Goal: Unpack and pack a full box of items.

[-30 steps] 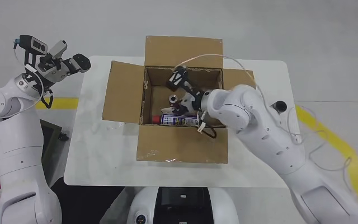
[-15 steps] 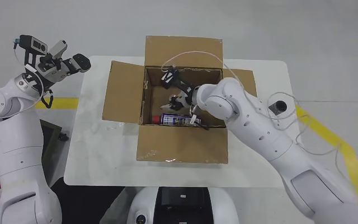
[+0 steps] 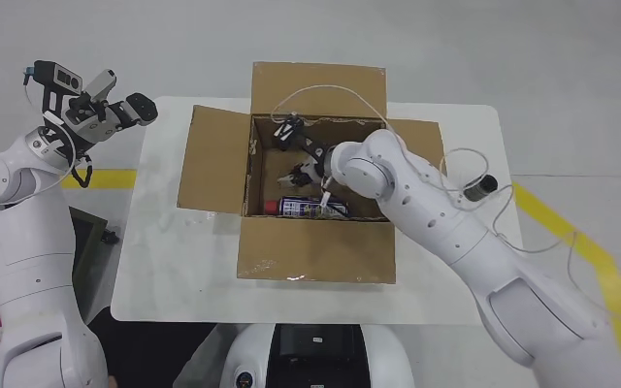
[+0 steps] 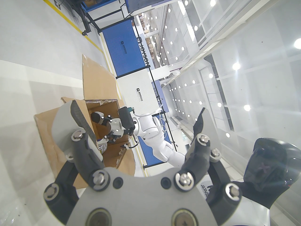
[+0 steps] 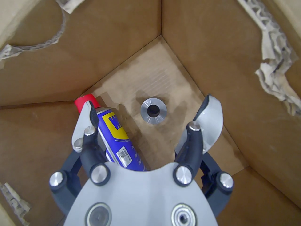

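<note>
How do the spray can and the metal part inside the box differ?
The spray can is long, blue and yellow with a red cap, lying on its side by a wall; the metal part is small, round and silver with a dark centre hole, lying flat nearer the floor's middle. Both rest on the box floor.

1. The right gripper [image 3: 294, 177] slides across the inside of the box [image 3: 315, 252] toward its left wall, ending nearer the red-capped end of the spray can [image 3: 303, 206].
2. The right arm [image 3: 408, 194] swings left with it.
3. The white cable [image 3: 325, 86] looping over the back flap shifts left too.
</note>
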{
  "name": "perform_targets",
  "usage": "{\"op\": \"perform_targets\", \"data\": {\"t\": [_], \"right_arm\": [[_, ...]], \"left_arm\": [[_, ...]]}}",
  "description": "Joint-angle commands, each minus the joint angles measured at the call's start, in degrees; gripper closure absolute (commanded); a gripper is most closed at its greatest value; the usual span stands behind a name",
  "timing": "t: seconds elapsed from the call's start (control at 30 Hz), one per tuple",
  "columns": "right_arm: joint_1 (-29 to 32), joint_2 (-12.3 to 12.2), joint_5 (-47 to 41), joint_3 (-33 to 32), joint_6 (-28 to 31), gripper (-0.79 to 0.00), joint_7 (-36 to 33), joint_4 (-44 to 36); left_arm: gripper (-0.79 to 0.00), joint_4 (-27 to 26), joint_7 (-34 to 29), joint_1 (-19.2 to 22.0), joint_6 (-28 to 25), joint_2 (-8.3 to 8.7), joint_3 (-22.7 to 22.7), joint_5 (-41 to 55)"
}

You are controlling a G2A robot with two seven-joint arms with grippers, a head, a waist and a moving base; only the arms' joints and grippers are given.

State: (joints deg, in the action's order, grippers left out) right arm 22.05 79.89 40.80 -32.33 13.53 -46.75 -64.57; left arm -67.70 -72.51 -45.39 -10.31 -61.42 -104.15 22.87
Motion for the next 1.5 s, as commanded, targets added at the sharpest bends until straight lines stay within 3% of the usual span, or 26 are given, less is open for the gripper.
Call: {"op": "perform_targets", "data": {"t": [0.0, 0.2, 0.27, 0.33, 0.77, 0.93, 1.0, 1.1, 1.47], "right_arm": [[-0.2, 0.5, -0.1, 0.3, 0.1, -0.665, 0.2, 1.5], [-1.1, 1.9, 0.6, 1.2, 0.4, -0.613, 0.7, 5.7], [-1.3, 2.3, 0.4, 1.3, 0.6, -0.526, 0.6, 6.9], [-1.5, 2.7, 0.5, 1.5, 0.9, -0.385, 0.4, 7.8], [-2.3, 4.8, 0.8, 1.6, 2.0, -0.376, -0.2, 12.7], [-2.5, 5.5, 0.9, 1.4, 2.4, -0.311, -0.4, 14.1], [-2.6, 5.6, 0.9, 1.2, 2.6, -0.228, -0.4, 14.6], [-2.9, 5.8, 1.0, 0.8, 3.1, 0.0, -0.7, 15.2], [-1.7, 4.2, 2.1, -3.6, 3.8, 0.0, -2.6, 10.7]], "left_arm": [[-0.785, 0.0, 0.0, 0.0, 0.0, 0.0, 0.0, 0.0], [-0.785, 0.0, 0.0, 0.0, 0.0, 0.0, 0.0, 0.0], [-0.785, 0.0, 0.0, 0.0, 0.0, 0.0, 0.0, 0.0], [-0.785, 0.0, 0.0, 0.0, 0.0, 0.0, 0.0, 0.0], [-0.785, 0.0, 0.0, 0.0, 0.0, 0.0, 0.0, 0.0], [-0.785, 0.0, 0.0, 0.0, 0.0, 0.0, 0.0, 0.0], [-0.785, 0.0, 0.0, 0.0, 0.0, 0.0, 0.0, 0.0], [-0.785, 0.0, 0.0, 0.0, 0.0, 0.0, 0.0, 0.0], [-0.785, 0.0, 0.0, 0.0, 0.0, 0.0, 0.0, 0.0]]}}
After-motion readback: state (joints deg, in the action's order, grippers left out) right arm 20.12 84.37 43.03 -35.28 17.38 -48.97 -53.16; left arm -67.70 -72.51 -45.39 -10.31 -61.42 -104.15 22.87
